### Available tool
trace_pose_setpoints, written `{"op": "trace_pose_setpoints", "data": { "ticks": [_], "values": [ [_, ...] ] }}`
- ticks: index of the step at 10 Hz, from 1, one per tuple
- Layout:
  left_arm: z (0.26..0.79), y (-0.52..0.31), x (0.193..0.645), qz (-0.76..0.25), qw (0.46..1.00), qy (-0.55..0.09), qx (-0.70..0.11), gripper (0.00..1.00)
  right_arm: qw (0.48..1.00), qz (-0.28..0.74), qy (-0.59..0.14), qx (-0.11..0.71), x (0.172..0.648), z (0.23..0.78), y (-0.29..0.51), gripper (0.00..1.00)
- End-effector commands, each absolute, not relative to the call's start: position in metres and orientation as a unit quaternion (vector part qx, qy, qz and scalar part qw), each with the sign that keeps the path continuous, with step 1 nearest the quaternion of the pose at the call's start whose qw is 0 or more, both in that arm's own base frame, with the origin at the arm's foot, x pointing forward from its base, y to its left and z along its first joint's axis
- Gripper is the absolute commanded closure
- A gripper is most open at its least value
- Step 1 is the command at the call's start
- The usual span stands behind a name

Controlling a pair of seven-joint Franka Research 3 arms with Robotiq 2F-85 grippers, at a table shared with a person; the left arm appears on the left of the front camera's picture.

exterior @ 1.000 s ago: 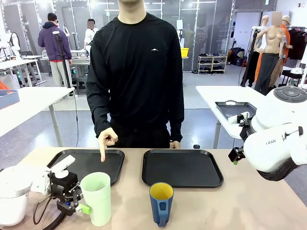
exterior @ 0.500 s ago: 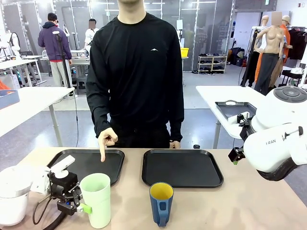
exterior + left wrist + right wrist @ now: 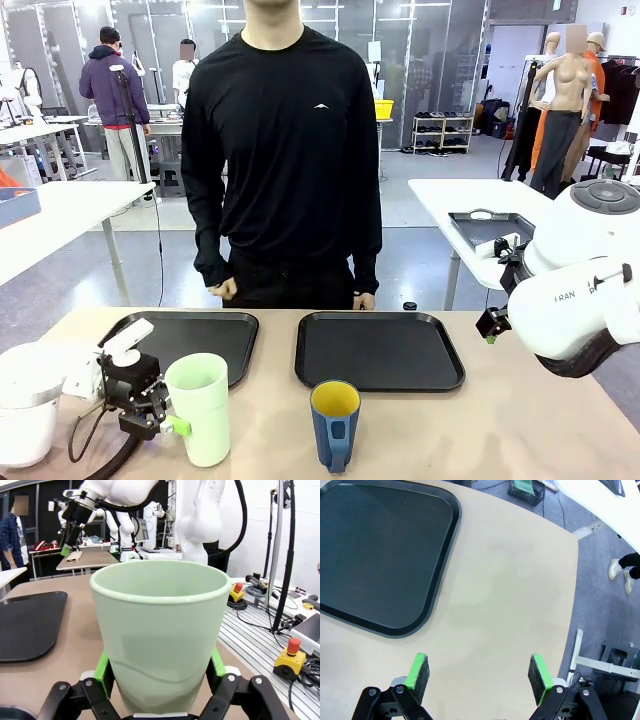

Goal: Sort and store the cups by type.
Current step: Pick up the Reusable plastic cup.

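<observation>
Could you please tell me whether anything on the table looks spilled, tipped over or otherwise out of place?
Nothing stands out. The mint-green tumbler stands upright in the left gripper, the blue mug stands upright beside it, and the left black tray and right black tray lie flat and bare on the table.

1. Right arm (image 3: 585,290), right of frame: glossy white rounded shell, grey round cap, partial black lettering.
2. Left gripper (image 3: 172,412), lower left: black body, green pads, black cable.
3. Person (image 3: 290,150), centre: black long-sleeved shirt, small white chest logo.
</observation>
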State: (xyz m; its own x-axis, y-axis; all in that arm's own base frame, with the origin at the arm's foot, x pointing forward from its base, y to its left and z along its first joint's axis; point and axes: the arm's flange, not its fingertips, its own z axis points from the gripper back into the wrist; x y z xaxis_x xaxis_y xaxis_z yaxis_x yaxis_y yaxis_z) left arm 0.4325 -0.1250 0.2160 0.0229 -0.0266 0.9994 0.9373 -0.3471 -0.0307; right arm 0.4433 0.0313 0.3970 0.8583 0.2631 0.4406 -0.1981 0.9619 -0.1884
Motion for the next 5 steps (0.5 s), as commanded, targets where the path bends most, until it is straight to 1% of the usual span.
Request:
{"op": "trace_pose_setpoints", "data": {
  "ticks": [1,2,4,5],
  "values": [
    [0.243,-0.106,0.44,-0.569,0.416,-0.44,-0.557,0.72,0.962,0.12,-0.237,-0.068,0.443,0.396,0.031,0.0],
    [0.254,-0.091,0.438,-0.567,0.425,-0.451,-0.542,0.72,0.962,0.12,-0.237,-0.068,0.443,0.396,0.031,0.0],
    [0.268,-0.072,0.429,-0.56,0.46,-0.45,-0.521,0.72,0.962,0.12,-0.237,-0.068,0.443,0.396,0.031,0.0],
    [0.274,-0.063,0.423,-0.551,0.461,-0.454,-0.527,0.72,0.962,0.12,-0.237,-0.068,0.443,0.396,0.031,0.0]
  ]
}}
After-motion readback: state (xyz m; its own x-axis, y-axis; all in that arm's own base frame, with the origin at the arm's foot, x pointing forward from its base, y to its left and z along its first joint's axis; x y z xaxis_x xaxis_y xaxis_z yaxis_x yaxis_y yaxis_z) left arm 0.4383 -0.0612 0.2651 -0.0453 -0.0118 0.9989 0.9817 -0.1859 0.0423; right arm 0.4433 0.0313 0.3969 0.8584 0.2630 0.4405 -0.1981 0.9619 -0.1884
